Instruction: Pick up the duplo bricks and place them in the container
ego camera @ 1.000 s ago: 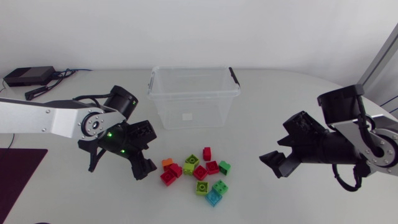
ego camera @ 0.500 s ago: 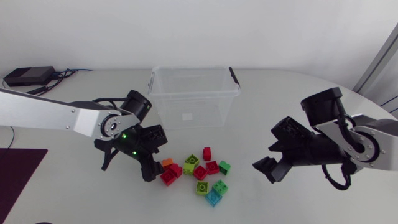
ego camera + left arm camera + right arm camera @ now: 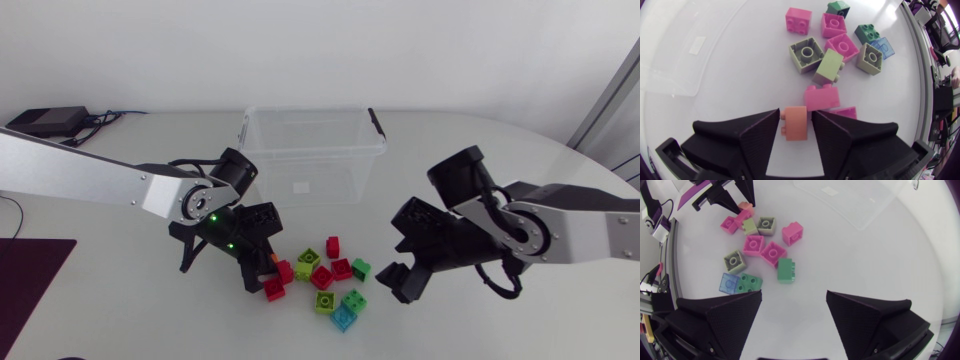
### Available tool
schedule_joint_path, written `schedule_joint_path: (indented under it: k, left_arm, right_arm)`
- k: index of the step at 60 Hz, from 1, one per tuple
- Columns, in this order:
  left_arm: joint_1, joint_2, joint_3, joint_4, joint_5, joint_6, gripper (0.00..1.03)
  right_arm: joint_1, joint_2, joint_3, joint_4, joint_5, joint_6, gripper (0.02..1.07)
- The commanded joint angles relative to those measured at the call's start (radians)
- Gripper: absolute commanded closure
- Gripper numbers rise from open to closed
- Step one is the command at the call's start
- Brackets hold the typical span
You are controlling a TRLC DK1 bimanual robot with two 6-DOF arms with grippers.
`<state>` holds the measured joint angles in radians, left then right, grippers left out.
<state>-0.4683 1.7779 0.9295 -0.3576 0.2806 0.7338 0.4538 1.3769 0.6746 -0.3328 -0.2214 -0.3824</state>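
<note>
Several duplo bricks [image 3: 333, 280], red, lime, green and one clear blue, lie in a loose pile in front of the clear plastic container [image 3: 310, 152]. In the left wrist view an orange brick [image 3: 795, 125] sits at the near end of the pile, with a pink-looking brick [image 3: 821, 96] just ahead of it. My left gripper [image 3: 795, 114] is low on the table and shut on the orange brick, one finger on each side. My right gripper [image 3: 396, 252] hangs open just right of the pile; a green brick [image 3: 786, 270] is the nearest one ahead of its spread fingers [image 3: 735, 311].
The container stands open and looks empty behind the pile, its black handle clip [image 3: 376, 122] on the right rim. A black box [image 3: 45, 122] with cables lies at the back left. A dark purple mat [image 3: 30, 272] covers the left front edge.
My left gripper slid right to the pile's left end and its fingers came together around the orange brick. My right arm moved left toward the pile, still open.
</note>
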Motion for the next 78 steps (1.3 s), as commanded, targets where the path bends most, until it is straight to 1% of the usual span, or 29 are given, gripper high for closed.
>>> schedule_joint_path:
  k: [1, 5, 8, 9, 10, 18, 19, 22, 26, 31, 40, 43, 44, 45, 49, 50, 55, 59, 64, 67, 68, 71, 74, 78]
  left_arm:
    - [-0.006, 0.017, 0.006, -0.017, 0.011, 0.009, 0.67]
    - [-0.006, 0.002, -0.003, -0.032, 0.009, 0.010, 0.70]
    - [-0.003, -0.014, -0.009, -0.041, 0.009, 0.013, 0.70]
    - [-0.003, -0.015, -0.011, -0.044, 0.009, 0.013, 0.72]
    - [0.003, -0.021, -0.009, -0.058, 0.009, 0.013, 0.75]
    - [0.019, -0.034, -0.012, -0.098, 0.009, 0.036, 0.75]
    - [0.020, -0.037, -0.012, -0.101, 0.009, 0.038, 0.75]
    - [0.022, -0.054, -0.017, -0.112, 0.009, 0.044, 0.75]
    - [0.025, -0.074, -0.017, -0.113, 0.009, 0.045, 0.75]
    - [0.037, -0.115, -0.012, -0.133, 0.009, 0.050, 0.75]
    - [0.053, -0.216, 0.009, -0.178, 0.009, 0.049, 0.75]
    - [0.062, -0.267, 0.032, -0.207, 0.009, 0.047, 0.75]
    - [0.063, -0.281, 0.040, -0.216, 0.009, 0.045, 0.75]
    - [0.068, -0.298, 0.051, -0.224, 0.009, 0.042, 0.75]
    - [0.082, -0.345, 0.100, -0.253, 0.011, 0.029, 0.75]
    - [0.088, -0.354, 0.112, -0.257, 0.017, 0.026, 0.75]
    - [0.117, -0.376, 0.178, -0.261, 0.054, -0.014, 0.75]
    - [0.143, -0.374, 0.227, -0.253, 0.083, -0.048, 0.75]
    - [0.165, -0.347, 0.273, -0.159, 0.094, -0.132, 0.74]
    - [0.165, -0.307, 0.292, -0.078, 0.094, -0.186, 0.74]
    - [0.165, -0.287, 0.295, -0.032, 0.094, -0.215, 0.74]
    - [0.169, -0.242, 0.316, 0.017, 0.094, -0.252, 0.73]
    - [0.175, -0.195, 0.347, 0.045, 0.092, -0.278, 0.72]
    - [0.180, -0.129, 0.399, 0.054, 0.092, -0.297, 0.72]
  right_arm:
    - [0.042, 0.054, 0.048, 0.011, 0.019, 0.031, 0.16]
    - [0.066, 0.099, 0.069, 0.014, 0.040, 0.034, 0.17]
    - [0.080, 0.133, 0.082, 0.020, 0.048, 0.036, 0.22]
    - [0.086, 0.149, 0.086, 0.031, 0.054, 0.036, 0.25]
    - [0.091, 0.159, 0.089, 0.035, 0.059, 0.039, 0.25]
    - [0.112, 0.231, 0.109, 0.057, 0.079, 0.046, 0.25]
    - [0.114, 0.235, 0.111, 0.057, 0.082, 0.046, 0.27]
    - [0.120, 0.252, 0.112, 0.067, 0.085, 0.046, 0.38]
    - [0.125, 0.266, 0.114, 0.077, 0.094, 0.046, 0.48]
    - [0.131, 0.280, 0.117, 0.081, 0.100, 0.046, 0.56]
    - [0.134, 0.309, 0.137, 0.084, 0.099, 0.040, 0.74]
    - [0.135, 0.317, 0.141, 0.080, 0.099, 0.040, 0.74]
    - [0.137, 0.320, 0.143, 0.080, 0.099, 0.040, 0.75]
    - [0.138, 0.326, 0.146, 0.080, 0.099, 0.042, 0.78]
    - [0.140, 0.335, 0.151, 0.069, 0.100, 0.042, 0.79]
    - [0.140, 0.333, 0.149, 0.069, 0.102, 0.040, 0.82]
    - [0.140, 0.306, 0.141, 0.055, 0.113, 0.042, 0.83]
    - [0.140, 0.261, 0.134, 0.032, 0.125, 0.040, 0.83]
    - [0.137, 0.186, 0.132, -0.006, 0.136, 0.039, 0.83]
    - [0.134, 0.142, 0.143, -0.035, 0.136, 0.037, 0.83]
    - [0.132, 0.125, 0.149, -0.051, 0.136, 0.037, 0.83]
    - [0.129, 0.094, 0.163, -0.072, 0.136, 0.037, 0.83]
    - [0.126, 0.071, 0.181, -0.097, 0.137, 0.039, 0.83]
    - [0.123, 0.048, 0.206, -0.123, 0.137, 0.037, 0.83]
